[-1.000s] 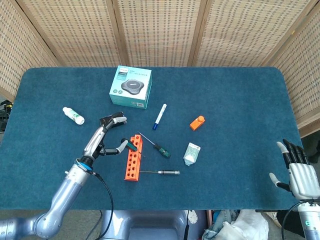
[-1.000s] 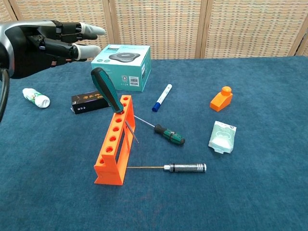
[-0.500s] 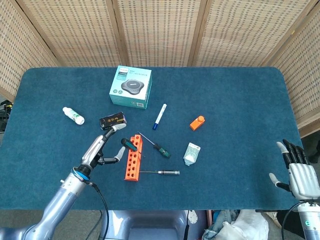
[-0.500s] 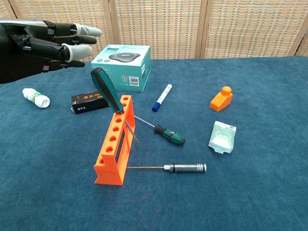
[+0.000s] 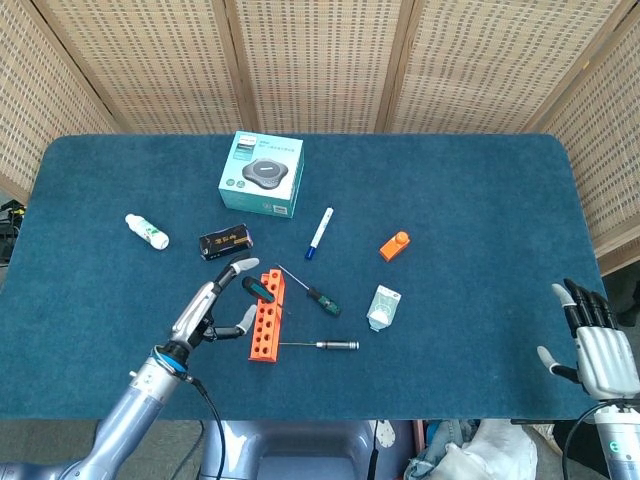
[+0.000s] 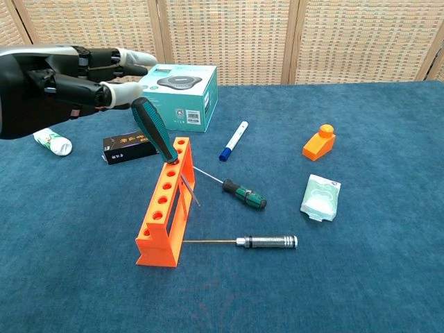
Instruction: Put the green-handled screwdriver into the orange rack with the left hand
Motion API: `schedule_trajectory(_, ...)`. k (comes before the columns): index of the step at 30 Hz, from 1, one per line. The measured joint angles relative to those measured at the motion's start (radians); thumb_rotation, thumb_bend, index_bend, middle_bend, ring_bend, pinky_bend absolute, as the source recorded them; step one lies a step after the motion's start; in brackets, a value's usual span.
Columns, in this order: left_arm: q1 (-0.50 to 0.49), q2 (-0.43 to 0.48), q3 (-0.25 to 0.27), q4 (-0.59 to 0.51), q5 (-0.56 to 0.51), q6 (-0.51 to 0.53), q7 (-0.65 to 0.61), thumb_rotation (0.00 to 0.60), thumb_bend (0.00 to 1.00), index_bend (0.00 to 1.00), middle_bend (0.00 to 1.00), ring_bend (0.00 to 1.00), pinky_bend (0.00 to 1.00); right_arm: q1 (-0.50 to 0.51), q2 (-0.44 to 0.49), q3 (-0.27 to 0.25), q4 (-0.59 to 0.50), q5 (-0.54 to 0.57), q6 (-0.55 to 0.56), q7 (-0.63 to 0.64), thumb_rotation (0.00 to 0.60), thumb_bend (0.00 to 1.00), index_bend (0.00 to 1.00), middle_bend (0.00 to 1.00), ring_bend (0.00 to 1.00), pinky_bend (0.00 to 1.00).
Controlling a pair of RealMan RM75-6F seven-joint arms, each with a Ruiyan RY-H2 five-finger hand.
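The green-handled screwdriver (image 6: 154, 129) stands tilted in a hole near the far end of the orange rack (image 6: 165, 208), its handle leaning up and to the left and its shaft poking out beside the rack. In the head view the screwdriver (image 5: 257, 289) sits near the rack's (image 5: 265, 322) far end. My left hand (image 5: 213, 308) hovers just left of the rack with fingers spread, holding nothing; in the chest view this left hand (image 6: 69, 87) is left of the handle, apart from it. My right hand (image 5: 598, 346) is at the table's near right corner, fingers apart and empty.
A smaller dark-green screwdriver (image 6: 243, 193) and a silver-handled pick (image 6: 267, 241) lie right of the rack. Further off are a teal box (image 5: 262, 174), black box (image 5: 224, 242), white bottle (image 5: 146, 231), blue marker (image 5: 319, 232), orange block (image 5: 395, 245) and white packet (image 5: 383, 306).
My left hand has moved closer to the screwdriver handle. The screwdriver stays tilted in the rack. The right hand has not moved.
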Motion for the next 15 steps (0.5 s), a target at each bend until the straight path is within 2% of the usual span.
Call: schedule_trajectory(15,-0.019,-0.035,0.001,-0.003,0.012,-0.004,-0.001,0.600,0.49,0.12,0.00,0.00,0.00,0.000,0.002,-0.002,-0.002,-0.005,0.001,0.002,0.600,0.24,0.00,0.00,0.00,0.00)
